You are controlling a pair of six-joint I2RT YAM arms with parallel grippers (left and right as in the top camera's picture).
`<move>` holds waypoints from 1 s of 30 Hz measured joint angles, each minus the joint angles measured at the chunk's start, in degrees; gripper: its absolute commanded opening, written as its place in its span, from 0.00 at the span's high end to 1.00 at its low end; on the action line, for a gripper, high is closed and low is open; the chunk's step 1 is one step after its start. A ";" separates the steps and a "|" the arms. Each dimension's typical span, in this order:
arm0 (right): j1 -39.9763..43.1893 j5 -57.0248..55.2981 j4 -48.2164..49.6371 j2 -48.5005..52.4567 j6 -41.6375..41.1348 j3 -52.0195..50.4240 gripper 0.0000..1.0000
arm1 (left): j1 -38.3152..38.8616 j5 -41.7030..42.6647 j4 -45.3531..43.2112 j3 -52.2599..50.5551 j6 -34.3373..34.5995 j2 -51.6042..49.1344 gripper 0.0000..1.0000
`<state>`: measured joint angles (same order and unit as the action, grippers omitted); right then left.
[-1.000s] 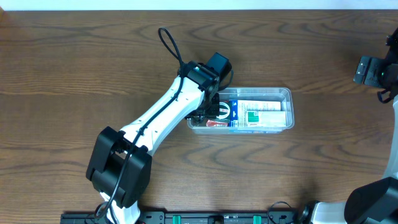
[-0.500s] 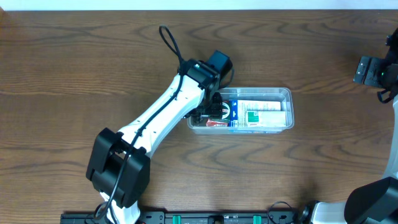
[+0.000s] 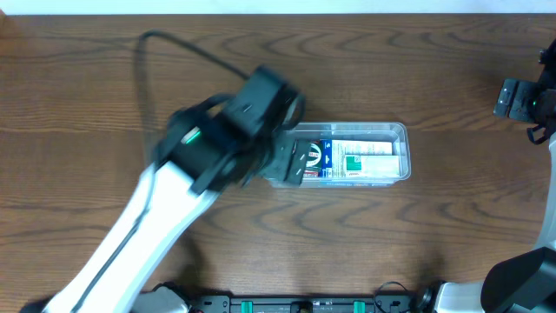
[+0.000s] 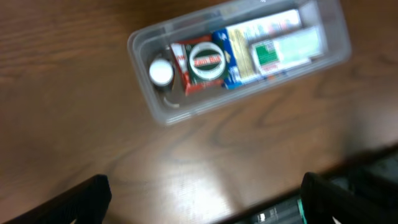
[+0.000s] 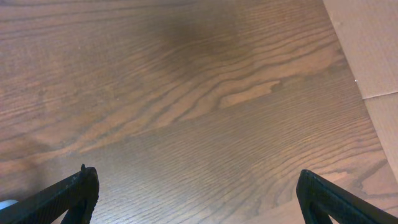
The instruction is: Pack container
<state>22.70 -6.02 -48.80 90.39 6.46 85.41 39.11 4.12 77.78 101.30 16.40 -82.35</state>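
The container (image 3: pixel 396 130), a clear rectangular tub, lies on the brown table right of centre. In the left wrist view the container (image 4: pixel 140 45) holds a white round piece (image 4: pixel 161 72), a red packet with a round label (image 4: pixel 203 62), blue-and-white packets (image 4: pixel 258 34) and a green-and-white packet (image 4: pixel 287 51). My left gripper (image 4: pixel 202 200) hangs high above the left end of the tub, open and empty. The left arm (image 3: pixel 221 139) is blurred and covers the tub's left end in the overhead view. My right gripper (image 5: pixel 199 194) is open over bare wood, empty.
The right arm (image 3: pixel 528 100) stays at the table's far right edge. A black rail (image 3: pixel 304 304) runs along the front edge. In the right wrist view a pale beige surface (image 5: pixel 373 43) lies beyond the table's edge.
My left gripper has opened and lifted out of the container's left end. Its arm has swung up and to the left. The right arm has not moved.
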 measured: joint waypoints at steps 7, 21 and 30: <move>0.00 0.02 0.00 0.00 0.00 0.00 0.01 | 0.15 -0.02 6.99 0.24 -0.33 11.10 0.02; 0.00 0.00 0.02 0.00 0.00 0.00 0.01 | -1.14 -2.01 2.51 -14.49 -0.37 25.62 0.02; 0.00 0.04 -0.02 0.00 -0.02 -0.02 0.01 | -12.94 -6.73 -38.69 -50.71 -0.42 49.09 0.02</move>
<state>22.70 -5.98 -48.82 90.39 6.44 85.38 26.17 -2.61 39.09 50.59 15.99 -33.26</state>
